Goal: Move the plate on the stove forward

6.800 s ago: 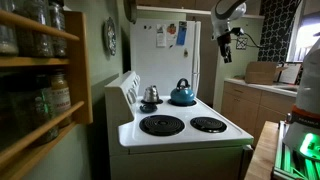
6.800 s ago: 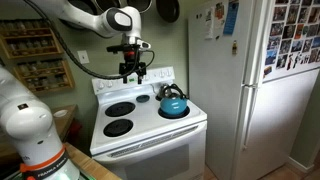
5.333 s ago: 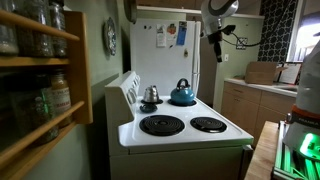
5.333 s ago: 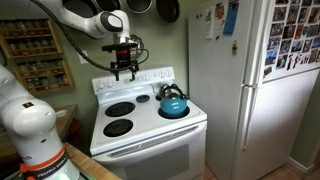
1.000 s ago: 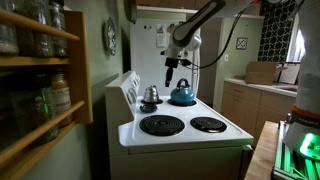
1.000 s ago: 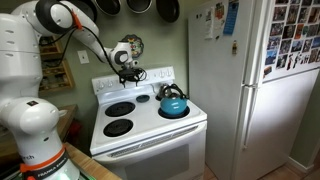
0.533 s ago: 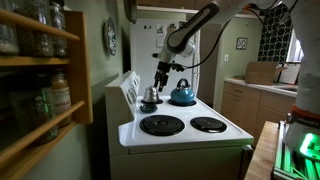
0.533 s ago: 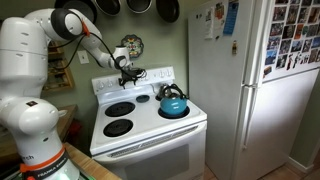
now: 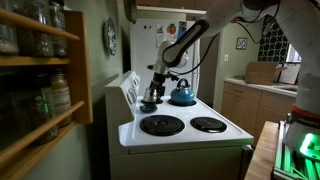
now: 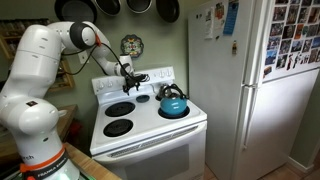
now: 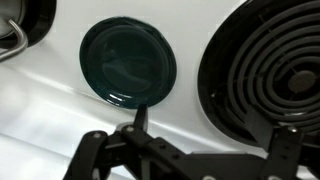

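Claw (image 11: 188,138) wide open, just short of the plate (image 11: 128,62); best shift over the plate's rim, then pinch gently.

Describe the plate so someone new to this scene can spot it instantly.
Start at the white stove carrying the blue kettle. In the wrist view, a small dark green plate lies flat on the bare white top beside a black coil burner. Unlike the ribbed coils, it is a smooth, glossy disc, smaller than a burner.
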Available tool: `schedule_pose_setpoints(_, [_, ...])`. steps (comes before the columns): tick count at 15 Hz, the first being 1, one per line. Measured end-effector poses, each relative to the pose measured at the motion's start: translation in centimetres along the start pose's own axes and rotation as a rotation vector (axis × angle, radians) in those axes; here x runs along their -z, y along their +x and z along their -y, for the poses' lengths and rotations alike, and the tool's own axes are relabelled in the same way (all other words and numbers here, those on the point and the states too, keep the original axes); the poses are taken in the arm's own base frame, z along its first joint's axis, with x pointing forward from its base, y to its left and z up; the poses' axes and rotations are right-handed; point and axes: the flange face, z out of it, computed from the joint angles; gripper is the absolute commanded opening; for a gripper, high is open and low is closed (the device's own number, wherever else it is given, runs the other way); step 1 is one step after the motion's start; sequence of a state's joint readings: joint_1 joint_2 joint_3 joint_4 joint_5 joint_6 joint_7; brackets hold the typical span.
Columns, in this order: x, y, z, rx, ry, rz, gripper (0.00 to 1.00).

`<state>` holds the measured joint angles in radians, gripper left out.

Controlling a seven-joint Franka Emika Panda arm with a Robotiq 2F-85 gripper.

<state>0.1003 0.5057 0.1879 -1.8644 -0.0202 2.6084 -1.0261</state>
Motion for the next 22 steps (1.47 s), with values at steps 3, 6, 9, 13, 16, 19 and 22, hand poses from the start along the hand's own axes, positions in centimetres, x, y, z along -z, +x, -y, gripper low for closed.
schedule_pose_setpoints(3, [-1.9,0.1,-0.6,0.022,0.003,0.012,1.00])
schedule_pose_setpoints(6, [-3.6,0.0,-1.1,0.031,0.009,0.020,1.00])
schedule_pose_setpoints(9, [-5.3,-0.3,-1.4,0.048,0.018,0.028,1.00])
schedule_pose_setpoints(13, [-6.9,-0.5,-1.9,0.090,0.027,0.025,1.00])
schedule_pose_setpoints(16, [-7.6,-0.6,-2.3,0.109,0.027,0.023,1.00])
schedule_pose_setpoints(19, [-8.1,-0.6,-2.8,0.125,0.024,0.020,0.74])
schedule_pose_setpoints(22, [-8.5,-0.5,-3.1,0.142,0.021,0.018,0.51])
